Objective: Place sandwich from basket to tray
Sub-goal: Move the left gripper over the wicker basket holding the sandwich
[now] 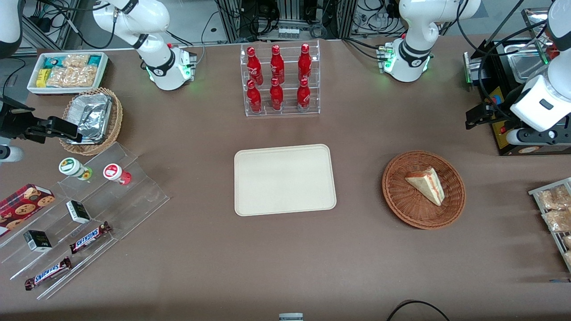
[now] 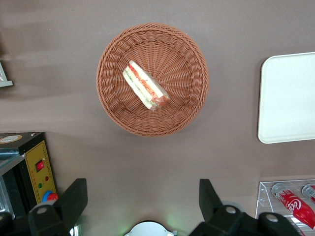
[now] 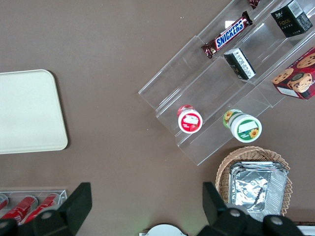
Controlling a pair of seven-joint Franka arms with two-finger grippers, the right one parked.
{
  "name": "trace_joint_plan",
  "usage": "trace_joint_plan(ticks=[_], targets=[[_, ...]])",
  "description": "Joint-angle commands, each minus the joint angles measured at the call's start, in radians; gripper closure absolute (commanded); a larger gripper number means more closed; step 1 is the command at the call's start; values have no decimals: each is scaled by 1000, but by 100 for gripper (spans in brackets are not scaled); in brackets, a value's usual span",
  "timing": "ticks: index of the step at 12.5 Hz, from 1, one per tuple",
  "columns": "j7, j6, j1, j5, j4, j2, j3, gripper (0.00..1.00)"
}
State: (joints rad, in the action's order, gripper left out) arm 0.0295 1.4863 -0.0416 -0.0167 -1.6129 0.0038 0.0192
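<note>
The sandwich, a white bread wedge with red and green filling, lies in the reddish-brown wicker basket. The cream tray lies flat mid-table, beside the basket toward the parked arm's end, with nothing on it. My left gripper hangs in the air, farther from the front camera than the basket and toward the working arm's end. In the left wrist view the gripper is open and empty, apart from the basket and sandwich. The tray's edge also shows there, and in the right wrist view.
A clear rack of red bottles stands farther back than the tray. A black machine sits by my gripper. A wire rack of snack packets is at the working arm's end. Stepped acrylic shelves, a foil-filled tan basket and a white bin lie at the parked arm's end.
</note>
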Motion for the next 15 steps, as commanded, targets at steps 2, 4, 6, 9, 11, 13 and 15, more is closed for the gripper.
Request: trace_joint_plan(ticks=[2, 4, 6, 9, 11, 13, 15], targets=[[-10, 0, -3, 1, 22, 15, 1, 0], [-10, 5, -4, 26, -2, 25, 4, 0], [-10, 46, -18, 37, -19, 56, 4, 0], [-8, 147, -11, 37, -76, 111, 2, 0], [-6, 204, -11, 38, -78, 181, -1, 0], [-5, 262, -7, 38, -78, 244, -7, 0], [0, 304, -7, 40, -78, 283, -8, 0]])
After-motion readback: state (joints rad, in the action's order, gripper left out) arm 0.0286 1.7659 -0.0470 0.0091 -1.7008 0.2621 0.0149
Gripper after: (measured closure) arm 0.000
